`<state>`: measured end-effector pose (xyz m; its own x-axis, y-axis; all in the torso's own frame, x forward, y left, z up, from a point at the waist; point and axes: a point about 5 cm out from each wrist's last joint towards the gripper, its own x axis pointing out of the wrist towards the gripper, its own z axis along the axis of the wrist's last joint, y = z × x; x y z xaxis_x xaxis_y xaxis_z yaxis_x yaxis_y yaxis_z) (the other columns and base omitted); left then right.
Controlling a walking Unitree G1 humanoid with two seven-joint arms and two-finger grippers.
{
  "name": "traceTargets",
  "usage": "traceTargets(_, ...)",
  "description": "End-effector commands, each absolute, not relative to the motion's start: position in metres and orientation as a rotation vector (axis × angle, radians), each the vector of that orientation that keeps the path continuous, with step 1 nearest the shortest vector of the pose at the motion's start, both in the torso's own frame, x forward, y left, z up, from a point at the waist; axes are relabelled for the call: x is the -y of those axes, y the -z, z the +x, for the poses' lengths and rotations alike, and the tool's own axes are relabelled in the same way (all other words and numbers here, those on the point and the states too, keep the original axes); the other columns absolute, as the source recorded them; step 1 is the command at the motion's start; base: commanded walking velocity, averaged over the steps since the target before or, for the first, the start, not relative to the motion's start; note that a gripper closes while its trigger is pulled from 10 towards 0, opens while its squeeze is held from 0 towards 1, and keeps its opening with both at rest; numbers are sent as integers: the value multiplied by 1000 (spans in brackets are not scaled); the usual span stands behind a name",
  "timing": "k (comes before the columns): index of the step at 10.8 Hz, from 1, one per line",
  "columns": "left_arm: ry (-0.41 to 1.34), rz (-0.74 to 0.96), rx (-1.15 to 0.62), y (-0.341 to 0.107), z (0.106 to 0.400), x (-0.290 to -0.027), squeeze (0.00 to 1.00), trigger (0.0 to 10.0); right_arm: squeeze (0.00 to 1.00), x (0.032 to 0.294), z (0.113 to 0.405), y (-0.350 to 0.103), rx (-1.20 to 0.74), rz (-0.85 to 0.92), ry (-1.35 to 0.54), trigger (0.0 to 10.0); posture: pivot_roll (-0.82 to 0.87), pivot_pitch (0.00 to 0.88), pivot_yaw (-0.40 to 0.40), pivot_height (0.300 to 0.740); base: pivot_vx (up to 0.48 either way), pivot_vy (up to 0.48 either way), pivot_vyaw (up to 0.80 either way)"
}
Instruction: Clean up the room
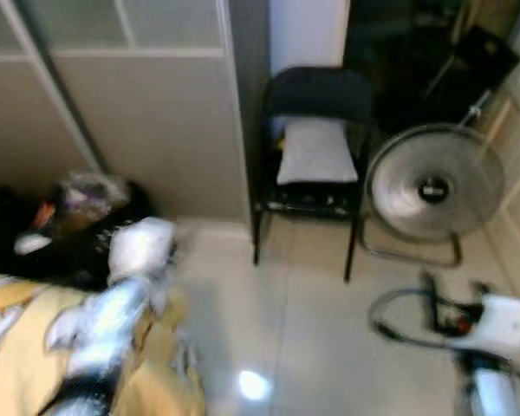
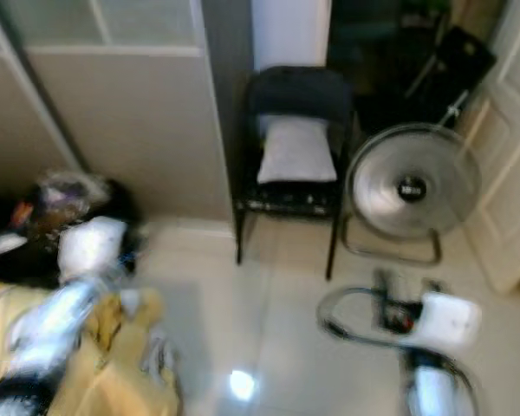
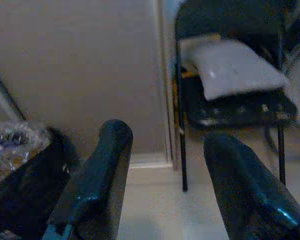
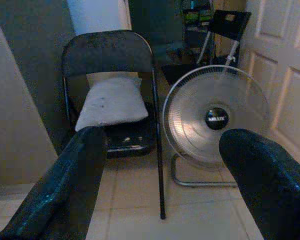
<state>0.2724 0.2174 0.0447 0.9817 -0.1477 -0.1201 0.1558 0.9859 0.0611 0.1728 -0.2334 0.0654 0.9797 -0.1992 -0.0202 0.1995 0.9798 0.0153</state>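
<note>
Black folding chair [image 4: 110, 95]: it stands against the wall, a grey cushion [image 4: 111, 102] on its seat, a floor fan [image 4: 216, 119] just beside it.
Clutter: you have yellow cloth [image 1: 17, 364] and a dark heap [image 1: 61, 230] on your left.
Left end effector [image 3: 172, 187]: released, holding nothing.
Right end effector [image 4: 170, 192]: released, holding nothing.
Risk: a cable loop [image 1: 416, 321] sticks out from your right arm; stepping forward could snag it.
Right wrist view: this gives you the fan grille sharply; head views are blurred.

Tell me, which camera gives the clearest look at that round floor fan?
The right wrist view: the fan is sharp, near centre and whole, between the right tool's spread fingers. The head views show it blurrier beside the black chair. The left wrist view catches just its edge.
</note>
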Motion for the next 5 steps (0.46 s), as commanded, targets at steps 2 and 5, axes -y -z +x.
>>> traceTargets(2,234,-28,-25,-59,269,-194,0,10000,0,228,163,-74,5,-16,184,10000,-239,0,72,740,227,0,0)
traceTargets(5,359,-30,-7,-64,273,-162,0,10000,0,203,153,-48,-60,-47,138,10000,-249,0,67,740,0,0,0)
